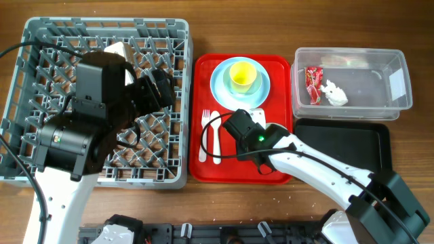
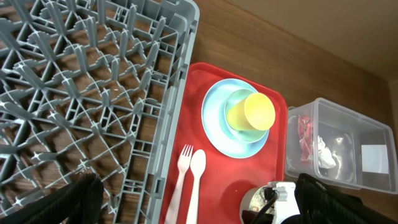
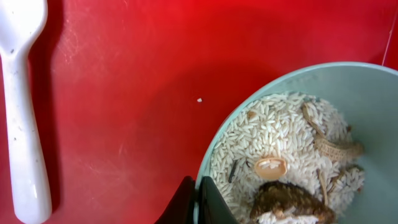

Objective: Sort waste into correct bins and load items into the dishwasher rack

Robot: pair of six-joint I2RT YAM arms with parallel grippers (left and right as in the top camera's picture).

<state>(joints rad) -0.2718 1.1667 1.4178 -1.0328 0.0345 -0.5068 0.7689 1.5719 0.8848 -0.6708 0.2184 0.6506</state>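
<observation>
Dishwasher rack [image 1: 156, 41] is filling the left end of the desk [image 1: 203, 200], and the pegs in view are standing free of any dishes. The left tool [image 1: 163, 87] is hanging over the rack's right half with its jaws spread wide, gripping nothing. Only a thin strip of wood is showing between the rack's right wall and the red tray [image 1: 203, 74].

On the tray's left side the fork [image 2: 185, 155] and spoon [image 2: 198, 163] are lying side by side, handles pointing toward the front edge, with bare red around them. Further back, the pale blue plate [image 2: 214, 124] is carrying the mint-green bowl [image 2: 233, 106], and the yellow cup [image 2: 258, 111] is sitting inside that bowl.

Near the tray's front half, the right tool [image 3: 195, 196] is pinching the rim of the pale bowl [image 3: 367, 99], jaws narrowed tight on its edge. Rice-like crumbs [image 3: 273, 130] and beige chunks [image 3: 272, 166] are lying inside it.

Just beside the tray's right edge, the clear tub [image 1: 352, 51] is holding the red-and-white wrapper [image 1: 312, 85] and the white tissue [image 1: 333, 93] at its left end, leaving the rest of its floor open. The black tray [image 1: 346, 146] is lying directly in front of the tub, with the right arm crossing its near corner.
</observation>
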